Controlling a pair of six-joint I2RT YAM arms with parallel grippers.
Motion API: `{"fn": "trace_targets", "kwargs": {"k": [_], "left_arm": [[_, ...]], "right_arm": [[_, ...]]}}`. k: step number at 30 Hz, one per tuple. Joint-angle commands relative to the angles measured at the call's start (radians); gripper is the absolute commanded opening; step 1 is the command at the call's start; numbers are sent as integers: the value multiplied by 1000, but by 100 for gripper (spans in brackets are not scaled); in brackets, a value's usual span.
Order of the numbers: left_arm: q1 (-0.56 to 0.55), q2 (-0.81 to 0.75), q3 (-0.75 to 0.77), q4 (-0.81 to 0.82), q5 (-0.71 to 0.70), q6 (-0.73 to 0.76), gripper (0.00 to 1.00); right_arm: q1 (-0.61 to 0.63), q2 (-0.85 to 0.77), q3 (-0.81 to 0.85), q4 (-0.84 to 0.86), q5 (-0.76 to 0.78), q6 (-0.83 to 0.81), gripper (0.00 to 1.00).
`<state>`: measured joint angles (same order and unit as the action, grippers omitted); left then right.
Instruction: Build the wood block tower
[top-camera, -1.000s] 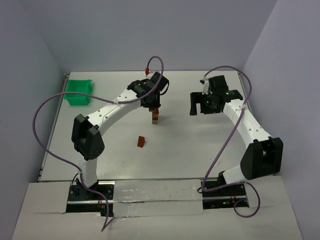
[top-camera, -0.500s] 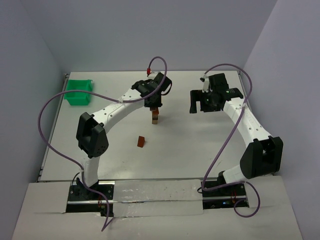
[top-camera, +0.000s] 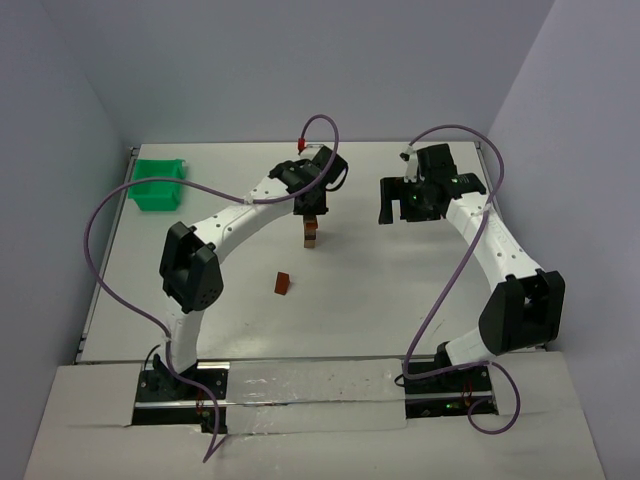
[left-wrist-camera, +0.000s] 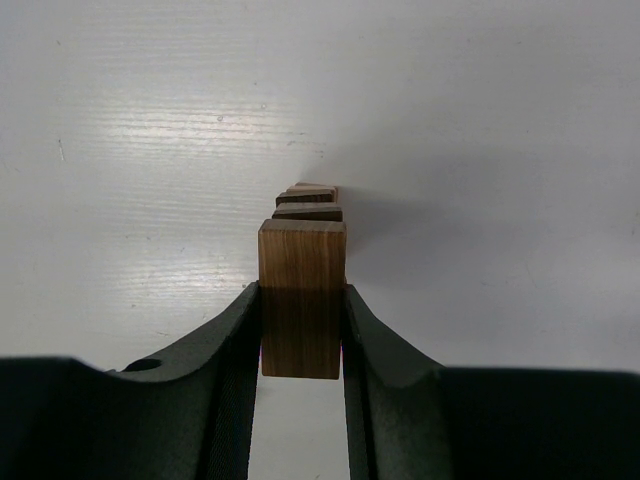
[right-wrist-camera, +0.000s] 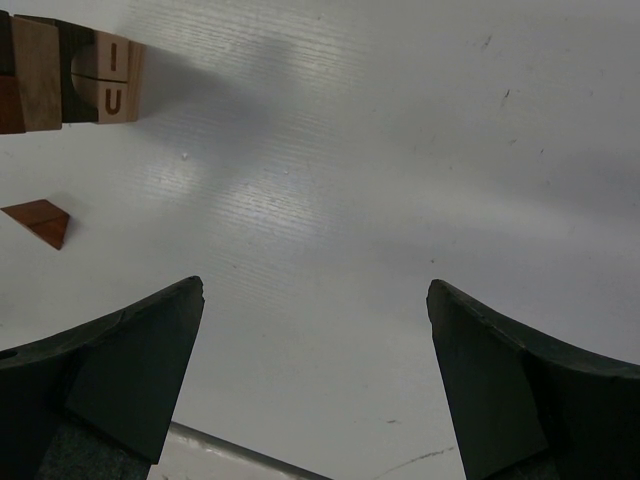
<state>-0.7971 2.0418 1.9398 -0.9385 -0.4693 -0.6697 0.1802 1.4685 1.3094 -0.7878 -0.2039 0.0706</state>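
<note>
Table (top-camera: 400, 280): wedge (top-camera: 283, 283) nr tower (top-camera: 312, 233) (bin (top-camera: 158, 184) L)

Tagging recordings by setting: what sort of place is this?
Likely a robotics lab cell, not a home: left arm and right arm bolted to a white table, plain walls boxing it in, a green bin and wood block tower on it.

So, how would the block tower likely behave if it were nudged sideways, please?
It probably tips easily: the wood block tower is narrow, with layers slightly misaligned. Being rigid wood, the dark brown block in the left gripper likely won't deform.
</note>
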Motion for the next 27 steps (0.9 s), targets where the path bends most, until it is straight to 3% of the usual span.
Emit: {"fn": "trace_targets", "kwargs": {"k": [1,7,27], "left_arm": [[-9,11,60,7,9,-3,15],[-8,17,56,7,20,2,25],[-8,28,47,9,19,4,34]], "right_arm": [[-5,1,53,-6,-2,11,100],[-5,4,57,-7,-3,12,100],[-5,25,72,-6,-10,17,100]]}}
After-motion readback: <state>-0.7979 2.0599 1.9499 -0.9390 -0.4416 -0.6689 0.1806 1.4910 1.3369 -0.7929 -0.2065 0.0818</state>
